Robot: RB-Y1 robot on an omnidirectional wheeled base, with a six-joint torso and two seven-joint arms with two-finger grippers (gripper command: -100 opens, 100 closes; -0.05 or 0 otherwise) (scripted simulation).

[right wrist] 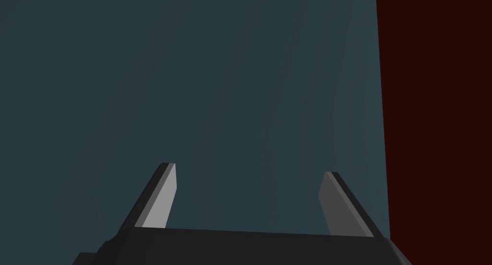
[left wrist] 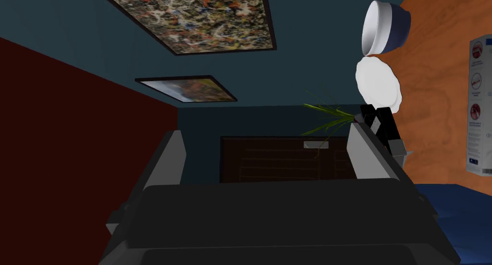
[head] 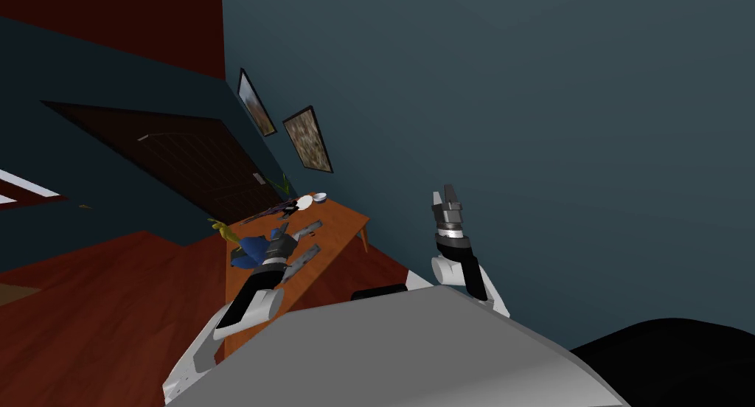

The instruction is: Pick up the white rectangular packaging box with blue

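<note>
Orange table point(head: 341, 224), left gripper point(left wrist: 264, 135) spread, box point(left wrist: 480, 103) seemingly beside

The table point(left wrist: 432, 75) shows warm, grained wood with a smooth matt face. The floor point(head: 103, 314) is reddish wooden boards. The bowl point(left wrist: 384, 27) and plate point(left wrist: 377, 82) look smooth and faintly glossy. The packaging box point(left wrist: 480, 108) reads as printed white card. The door point(left wrist: 283, 166) is dark panelled wood.

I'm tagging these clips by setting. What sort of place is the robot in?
Probably a room in a house, perhaps a dining corner: framed pictures hang on the teal wall, a dark door stands nearby, and a wooden table carries a bowl and plate.
</note>
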